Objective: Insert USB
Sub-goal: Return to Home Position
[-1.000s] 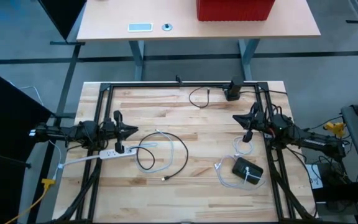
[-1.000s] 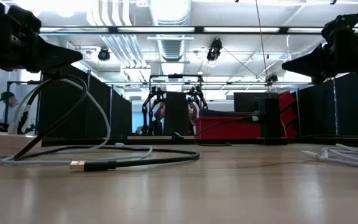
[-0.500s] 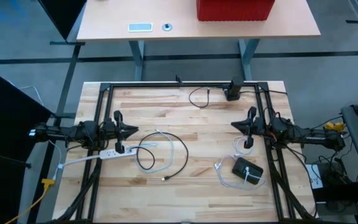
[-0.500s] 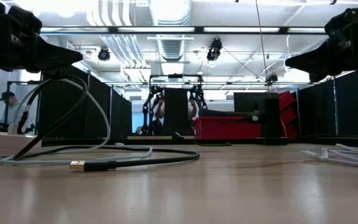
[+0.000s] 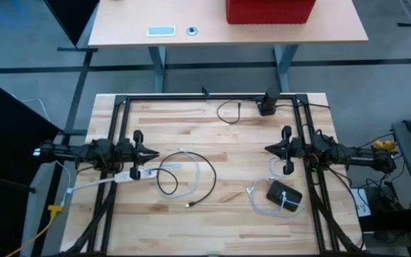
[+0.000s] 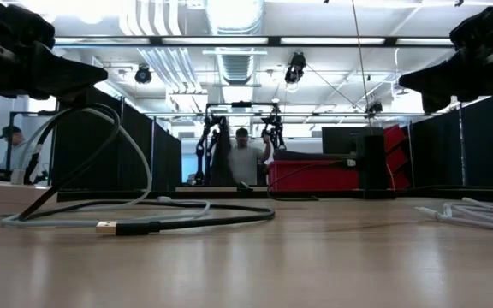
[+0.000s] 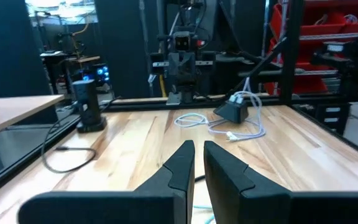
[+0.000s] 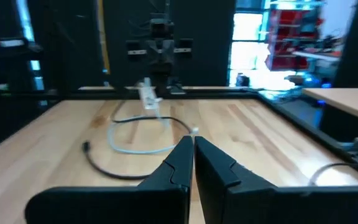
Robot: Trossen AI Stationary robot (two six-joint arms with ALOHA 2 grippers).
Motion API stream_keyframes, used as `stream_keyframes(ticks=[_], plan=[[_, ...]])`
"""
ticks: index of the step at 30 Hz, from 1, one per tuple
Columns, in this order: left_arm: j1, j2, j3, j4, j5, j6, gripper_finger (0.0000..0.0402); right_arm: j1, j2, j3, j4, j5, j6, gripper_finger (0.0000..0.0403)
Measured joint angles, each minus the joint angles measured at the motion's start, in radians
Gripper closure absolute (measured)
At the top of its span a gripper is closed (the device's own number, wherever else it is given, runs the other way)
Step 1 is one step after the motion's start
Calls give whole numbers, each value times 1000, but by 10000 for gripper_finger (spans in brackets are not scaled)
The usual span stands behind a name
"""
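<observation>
Though the low view crops them, left pincer (image 5: 151,153) and right pincer (image 5: 269,148) both look pressed together.

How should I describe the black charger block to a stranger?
On the wooden table, look at the right arm's side, near the right hand. A small black block lies there, white cables plugged in; the power strip opposite is long and white.

Left arm stretched level over left counter edge, pointing right. Left claw (image 5: 153,153) raised off counter, fingers drawn together, empty. Right arm mirrored at right edge, pointing left. Right claw (image 5: 268,148) raised, fingers pressed together, empty.
</observation>
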Motion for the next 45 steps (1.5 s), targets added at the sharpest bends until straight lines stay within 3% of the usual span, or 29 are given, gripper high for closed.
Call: stream_keyframes(ticks=[9, 15, 21, 45], plan=[[2, 0, 0, 4, -55, -2, 398, 0, 49, 0, 1, -17, 29, 403], [1, 5, 0, -37, 101, -7, 401, 0, 59, 0, 1, -19, 22, 403], [2, -3, 0, -27, 158, 29, 401, 0, 59, 0, 1, -19, 19, 403], [22, 22, 0, -38, 146, -52, 402, 0, 59, 0, 0, -18, 19, 403]])
